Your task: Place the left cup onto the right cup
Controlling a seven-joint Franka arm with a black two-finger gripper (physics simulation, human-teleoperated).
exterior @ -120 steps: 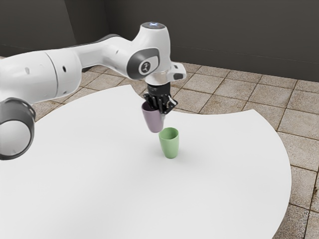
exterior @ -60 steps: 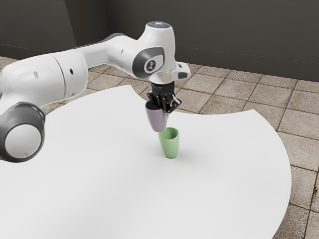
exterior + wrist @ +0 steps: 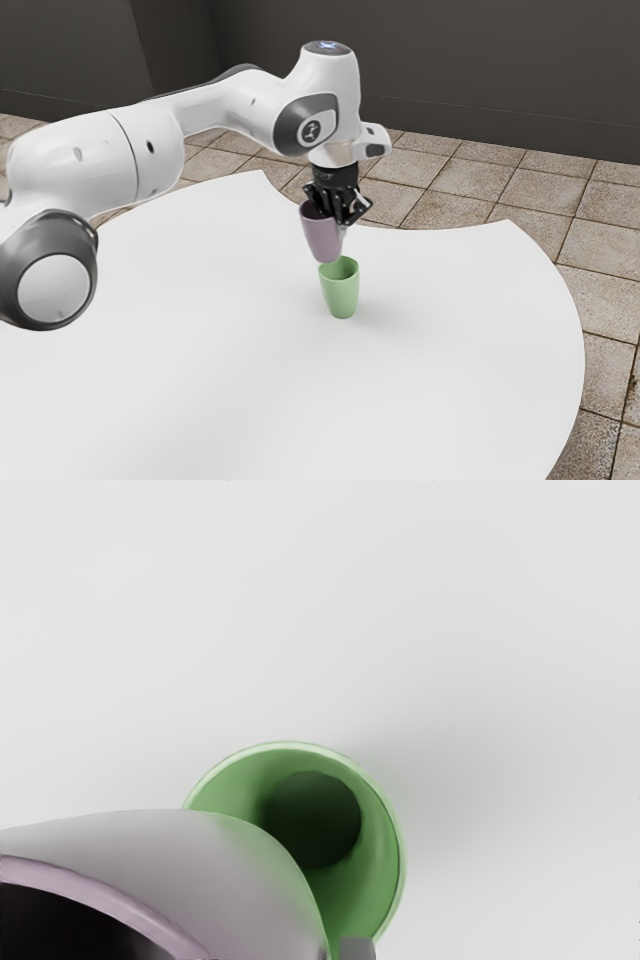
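Mauve cup [image 3: 322,238], tilted, hangs just above the rim of the green cup [image 3: 339,288]; whether they touch is hard to tell. Part of its lip is hidden by the gripper [image 3: 335,210], whose jaws pinch that lip (the body hangs below them). In the wrist view it covers part of the green cup's mouth.

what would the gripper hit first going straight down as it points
Likely the green cup: the purple cup held in the gripper hangs just above its mouth, slightly off centre.
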